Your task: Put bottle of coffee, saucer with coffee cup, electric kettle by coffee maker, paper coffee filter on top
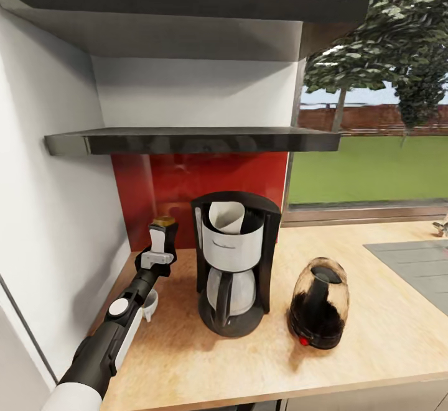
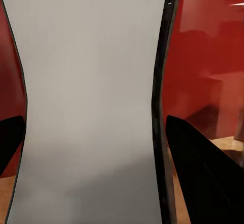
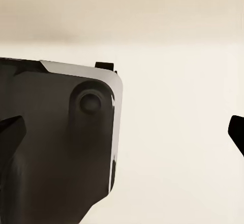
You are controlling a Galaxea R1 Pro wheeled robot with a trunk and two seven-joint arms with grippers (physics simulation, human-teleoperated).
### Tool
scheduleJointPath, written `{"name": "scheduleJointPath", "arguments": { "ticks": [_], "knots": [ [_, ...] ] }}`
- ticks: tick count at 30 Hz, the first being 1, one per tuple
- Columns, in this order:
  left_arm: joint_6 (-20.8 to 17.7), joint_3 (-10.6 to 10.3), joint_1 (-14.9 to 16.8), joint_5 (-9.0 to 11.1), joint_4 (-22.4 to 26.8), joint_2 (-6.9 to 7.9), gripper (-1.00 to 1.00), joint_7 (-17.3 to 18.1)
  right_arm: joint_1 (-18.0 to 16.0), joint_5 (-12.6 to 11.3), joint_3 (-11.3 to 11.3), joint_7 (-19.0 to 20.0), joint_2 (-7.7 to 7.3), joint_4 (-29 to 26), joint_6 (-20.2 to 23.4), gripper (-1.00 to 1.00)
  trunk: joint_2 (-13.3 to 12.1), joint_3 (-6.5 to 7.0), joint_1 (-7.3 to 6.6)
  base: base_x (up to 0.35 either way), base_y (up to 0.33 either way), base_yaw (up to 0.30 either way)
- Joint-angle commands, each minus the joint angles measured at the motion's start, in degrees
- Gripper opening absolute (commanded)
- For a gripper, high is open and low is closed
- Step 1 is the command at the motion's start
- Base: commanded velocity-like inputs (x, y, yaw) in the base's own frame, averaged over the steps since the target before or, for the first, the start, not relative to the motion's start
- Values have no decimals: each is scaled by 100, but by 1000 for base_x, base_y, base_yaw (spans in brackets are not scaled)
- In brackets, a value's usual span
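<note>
The coffee maker stands on the kitchen countertop against the red backsplash, with the paper coffee filter in its top. To its right stands the electric kettle. To its left, my left gripper is shut on the bottle of coffee, whose gold cap shows above the fingers. In the left wrist view the bottle's white label sits between the black fingers. Its base is hidden. A small white round piece, saucer or coffee cup, peeks from under my left forearm. My right gripper is open and holds nothing.
The thin black kitchen shelf hangs above the coffee maker, with a thicker board higher up. A white wall closes the left side. A grey inset panel lies at the counter's right, below a window.
</note>
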State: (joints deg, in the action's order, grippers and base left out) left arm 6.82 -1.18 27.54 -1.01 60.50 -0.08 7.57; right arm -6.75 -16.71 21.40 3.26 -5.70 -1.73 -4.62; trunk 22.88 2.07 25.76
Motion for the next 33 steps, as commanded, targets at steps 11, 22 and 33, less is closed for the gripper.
{"name": "scheduleJointPath", "arguments": {
  "ticks": [11, 22, 33],
  "knots": [
    [29, -10, -115, 31, -89, -12, -100, 43, -2, -61, 40, 25, -10, 7, -21, 100, 4, -2, 2, 3, 0, -107],
    [30, -10, -295, 33, -91, -234, -100, 81, -2, -61, 40, 25, -10, 7, -21, 100, 4, -2, 2, 0, 0, 0],
    [45, -5, -457, 19, -186, -352, -100, 38, -2, -61, 40, 25, -4, 7, -13, 100, 4, -2, 2, 38, 0, 0]
  ]
}}
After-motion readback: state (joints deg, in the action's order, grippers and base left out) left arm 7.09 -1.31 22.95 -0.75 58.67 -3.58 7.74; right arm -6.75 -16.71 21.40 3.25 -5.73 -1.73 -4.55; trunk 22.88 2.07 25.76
